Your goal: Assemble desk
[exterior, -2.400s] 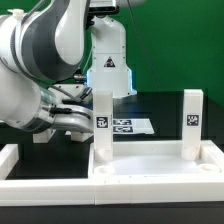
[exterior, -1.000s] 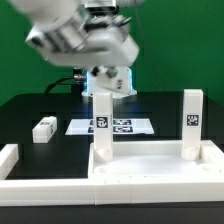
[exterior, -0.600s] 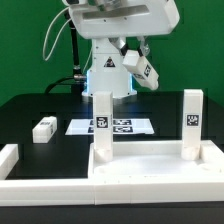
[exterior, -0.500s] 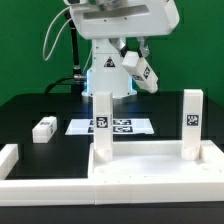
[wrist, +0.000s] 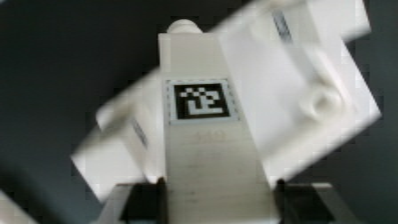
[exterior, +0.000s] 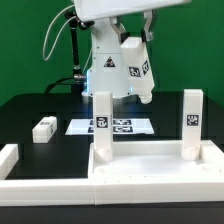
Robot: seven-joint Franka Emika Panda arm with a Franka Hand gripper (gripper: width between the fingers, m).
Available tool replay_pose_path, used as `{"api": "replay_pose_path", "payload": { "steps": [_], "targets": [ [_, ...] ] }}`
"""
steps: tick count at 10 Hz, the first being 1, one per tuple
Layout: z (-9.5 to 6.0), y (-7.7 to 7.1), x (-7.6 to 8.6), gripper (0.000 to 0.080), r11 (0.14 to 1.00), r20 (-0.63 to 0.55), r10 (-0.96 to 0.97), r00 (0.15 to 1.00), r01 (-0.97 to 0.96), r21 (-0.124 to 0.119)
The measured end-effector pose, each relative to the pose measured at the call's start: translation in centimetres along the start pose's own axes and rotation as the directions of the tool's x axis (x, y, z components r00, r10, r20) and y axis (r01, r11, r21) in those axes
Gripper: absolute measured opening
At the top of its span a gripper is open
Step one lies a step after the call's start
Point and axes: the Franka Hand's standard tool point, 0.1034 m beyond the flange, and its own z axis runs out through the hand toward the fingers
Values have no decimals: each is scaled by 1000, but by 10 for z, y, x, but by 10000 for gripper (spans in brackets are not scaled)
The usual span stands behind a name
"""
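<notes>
- The gripper [wrist: 206, 205] is clamped on one block leg [exterior: 137, 70], its jaws pressed to the leg's two sides near one end, as the wrist view shows.
- That held leg hangs in the air, tilted, its free end pointing toward five o'clock in the exterior view. I judge it is carried high so that it passes over the parts already standing.
- The desk top [exterior: 150, 162] lies at six o'clock in the exterior view, flat on the black table [exterior: 30, 108], rim up, so the legs can go in from above.
- Two legs stand upright in it: one [exterior: 102, 125] at the exterior view's left corner, one [exterior: 192, 120] at the right. They look seated.
- A fourth leg [exterior: 44, 128] lies loose on the table at nine o'clock, well apart from the desk top, probably waiting its turn.
- The marker board [exterior: 130, 127] lies flat behind the upright legs.
- The kit is plain white plastic. Each leg is a slim square block bearing a black-and-white tag, and the held one's far end narrows to a small peg.
- In the wrist view the desk top is blurred beneath the leg, and I cannot tell which socket is aimed at.
</notes>
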Motion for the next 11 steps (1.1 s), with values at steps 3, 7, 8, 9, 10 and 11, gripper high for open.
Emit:
{"api": "replay_pose_path", "payload": {
  "steps": [3, 7, 8, 9, 10, 11],
  "targets": [
    [5, -10, 1, 288, 999, -183, 23, 983, -17, 29],
    [12, -40, 23, 288, 986, -240, -159, 958, 164, 4],
    [13, -59, 27, 288, 969, -282, -233, 931, 245, 8],
    [15, -77, 17, 288, 965, -283, -245, 927, 261, 18],
    [18, -84, 5, 288, 984, -274, -150, 950, 170, 51],
    [19, -84, 6, 288, 977, -273, -192, 943, 210, 41]
  ]
}}
